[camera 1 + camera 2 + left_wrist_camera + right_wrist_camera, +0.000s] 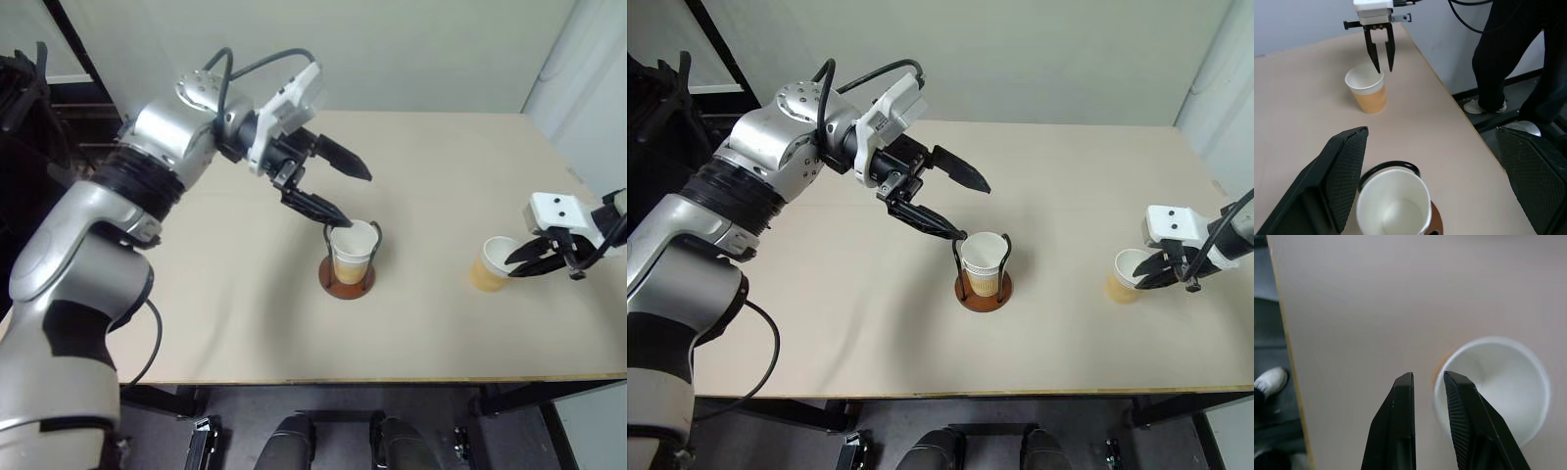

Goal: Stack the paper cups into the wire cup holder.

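One paper cup [353, 250] stands upright in the wire cup holder [333, 285] at the middle of the table, its dark wire loops rising beside the rim. My left gripper [358, 199] hangs wide open just above and to the left of that cup, holding nothing. Another paper cup [488, 266] stands upright on the table near the right edge. My right gripper [511, 266] points down at that cup's rim. Its fingers [1464, 401] stand a narrow gap apart, with nothing between them. The left wrist view shows both cups [1367, 90] and the right gripper [1384, 68].
The tan table [216, 323] ends close to the right cup, with its front edge [392, 380] nearby. A person in dark trousers [1503, 54] stands on the floor beside the table's front edge.
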You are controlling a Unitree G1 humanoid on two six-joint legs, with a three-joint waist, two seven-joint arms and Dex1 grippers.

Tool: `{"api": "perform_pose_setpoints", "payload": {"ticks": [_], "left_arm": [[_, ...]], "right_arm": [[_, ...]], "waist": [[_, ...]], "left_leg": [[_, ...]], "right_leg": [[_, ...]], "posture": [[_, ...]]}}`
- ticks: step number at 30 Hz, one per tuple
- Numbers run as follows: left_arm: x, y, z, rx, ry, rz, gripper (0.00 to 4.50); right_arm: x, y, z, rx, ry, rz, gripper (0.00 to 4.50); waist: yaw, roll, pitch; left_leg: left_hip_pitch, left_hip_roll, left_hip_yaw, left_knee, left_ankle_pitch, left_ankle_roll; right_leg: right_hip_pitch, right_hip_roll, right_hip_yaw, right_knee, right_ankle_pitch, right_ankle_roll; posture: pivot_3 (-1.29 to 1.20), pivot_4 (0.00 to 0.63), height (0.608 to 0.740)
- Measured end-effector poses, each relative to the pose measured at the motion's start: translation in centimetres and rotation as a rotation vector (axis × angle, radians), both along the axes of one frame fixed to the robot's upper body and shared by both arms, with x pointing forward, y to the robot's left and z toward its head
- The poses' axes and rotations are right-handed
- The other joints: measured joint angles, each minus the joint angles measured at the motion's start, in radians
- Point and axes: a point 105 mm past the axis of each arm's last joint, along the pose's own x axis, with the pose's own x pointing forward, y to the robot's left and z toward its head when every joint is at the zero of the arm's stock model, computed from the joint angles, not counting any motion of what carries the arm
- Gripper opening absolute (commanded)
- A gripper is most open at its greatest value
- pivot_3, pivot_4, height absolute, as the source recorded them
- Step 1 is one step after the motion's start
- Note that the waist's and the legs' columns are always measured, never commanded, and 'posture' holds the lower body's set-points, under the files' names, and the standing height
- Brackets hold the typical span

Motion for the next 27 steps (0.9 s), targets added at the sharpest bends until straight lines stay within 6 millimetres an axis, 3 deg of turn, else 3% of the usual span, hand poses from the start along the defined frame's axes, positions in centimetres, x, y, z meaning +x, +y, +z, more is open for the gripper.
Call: {"api": "perform_pose_setpoints", "payload": {"ticks": [12,22,25,27], "left_arm": [[0.0,0.0,-0.1,0.000,0.006,-0.003,4.45],[0.0,0.1,-0.1,0.002,0.006,0.001,4.45],[0.0,0.1,-0.1,0.003,0.007,0.002,4.50],[0.0,0.1,-0.2,0.005,0.007,0.003,4.50]], "right_arm": [[0.5,-0.9,-2.1,-0.128,0.011,0.037,0.92],[-0.3,-1.0,-0.2,-0.119,0.012,0.019,0.92],[-0.7,-1.3,-0.4,-0.130,0.039,0.013,1.45],[-1.0,-1.8,-0.3,-0.148,0.044,0.004,2.15]], "waist": [[-0.004,0.000,0.000],[-0.002,0.001,0.000],[-0.002,0.001,0.000],[-0.002,0.001,0.000]], "left_leg": [[0.001,0.000,0.001,0.003,-0.001,0.002],[0.000,0.000,0.001,0.002,-0.002,0.002],[0.000,0.000,0.001,0.002,-0.001,0.002],[0.000,0.000,0.001,0.002,-0.002,0.002]], "right_leg": [[0.001,0.000,0.001,0.001,0.001,0.000],[0.001,0.000,0.001,-0.001,0.001,0.001],[0.001,0.000,0.001,-0.001,0.001,0.001],[0.001,0.000,0.001,-0.001,0.000,0.002]], "posture": [[0.00,0.150,0.740],[0.00,0.150,0.740],[0.00,0.150,0.740],[0.00,0.150,0.740]]}}
